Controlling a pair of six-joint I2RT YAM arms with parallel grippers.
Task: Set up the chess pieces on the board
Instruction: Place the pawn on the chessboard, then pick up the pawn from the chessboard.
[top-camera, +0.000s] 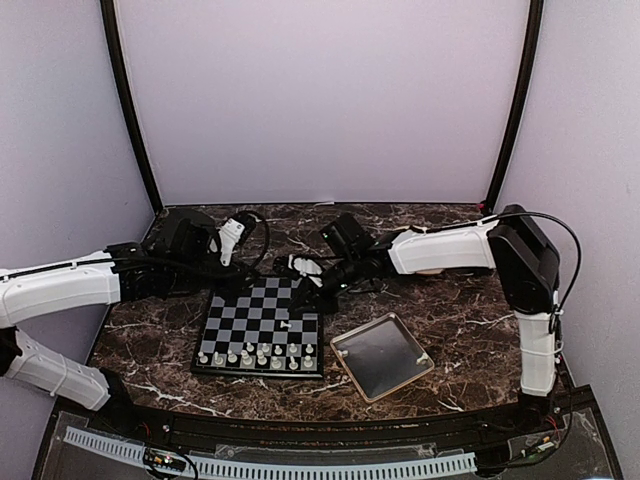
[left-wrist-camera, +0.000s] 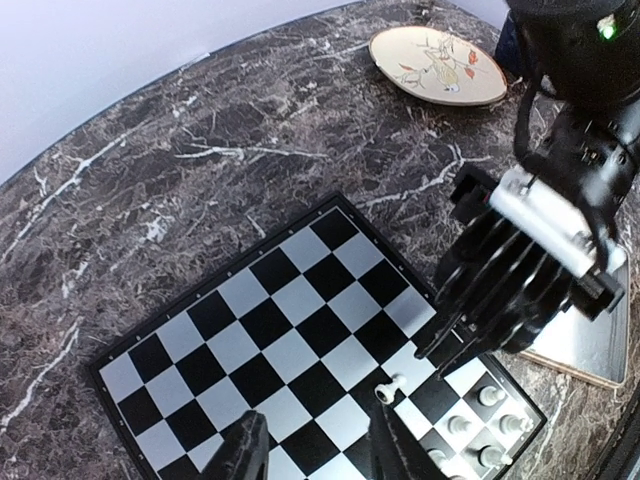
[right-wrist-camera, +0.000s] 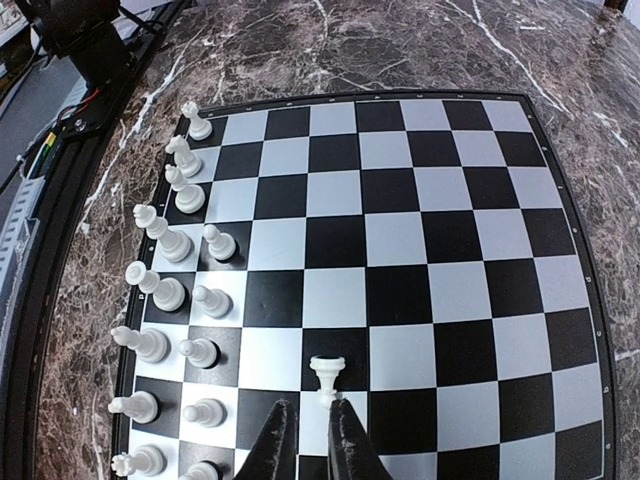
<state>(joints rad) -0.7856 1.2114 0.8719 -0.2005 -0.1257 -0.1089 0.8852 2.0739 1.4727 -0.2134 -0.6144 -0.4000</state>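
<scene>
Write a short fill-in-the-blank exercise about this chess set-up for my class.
Most small white plastic chess pieces stand in ___ rows along one edge of the black-and-grey checkered board.
The round beige plate shows in the ___ wrist view.
One lone white pawn lies just off the ___ arm's gripper.
Missing words: two; left; right.

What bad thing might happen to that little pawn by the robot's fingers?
The lone pawn lies on its side near the right gripper, so a nudge may roll it. The left gripper hovers over the same board, close to the right one; they might bump.
</scene>
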